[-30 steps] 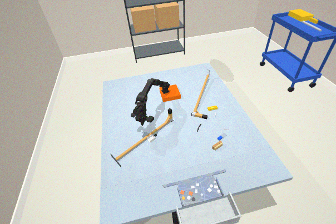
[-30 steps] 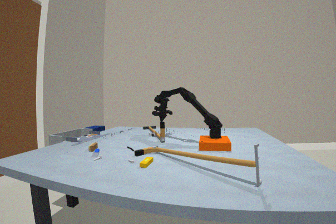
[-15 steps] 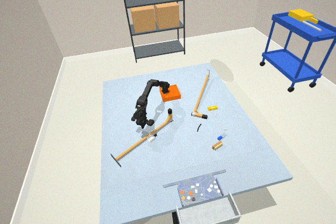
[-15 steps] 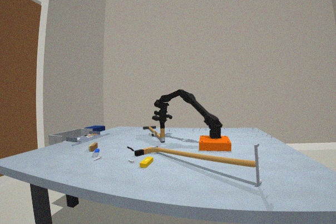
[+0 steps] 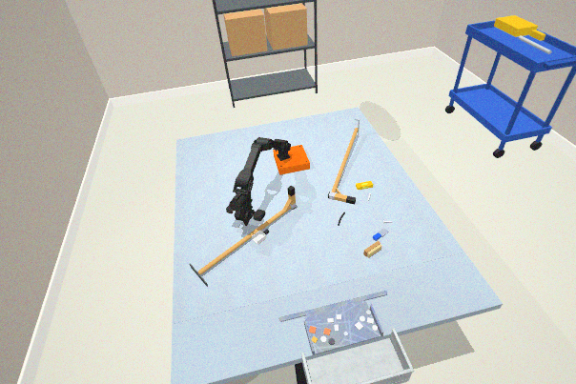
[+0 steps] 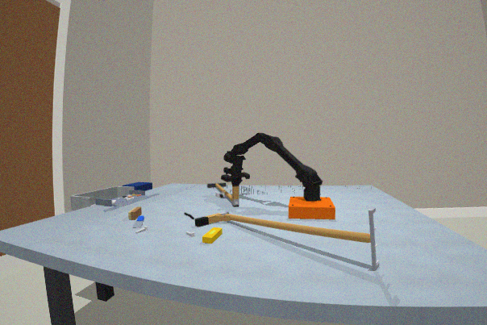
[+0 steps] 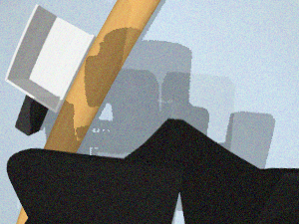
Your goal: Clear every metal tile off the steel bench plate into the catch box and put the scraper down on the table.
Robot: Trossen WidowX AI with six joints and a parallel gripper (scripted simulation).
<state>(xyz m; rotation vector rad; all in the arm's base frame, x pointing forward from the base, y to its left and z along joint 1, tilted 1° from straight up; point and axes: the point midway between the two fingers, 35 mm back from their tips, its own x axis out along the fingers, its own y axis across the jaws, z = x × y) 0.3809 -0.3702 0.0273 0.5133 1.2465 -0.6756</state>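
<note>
My gripper is shut and empty. It hangs above the table beside the handle of a long wooden scraper with a wide dark crosswise blade. In the wrist view the handle runs diagonally and my fingers hide its lower part. The scraper's black grip end sticks up. The steel plate lies at the table's near edge in the top view. Several orange, white, yellow and dark tiles lie on it. The catch box adjoins its outer end; no tiles show inside.
A small white tool lies against the scraper handle. A second long wooden-handled tool lies to the right. A yellow block, a blue-ended item and a wooden block lie nearby.
</note>
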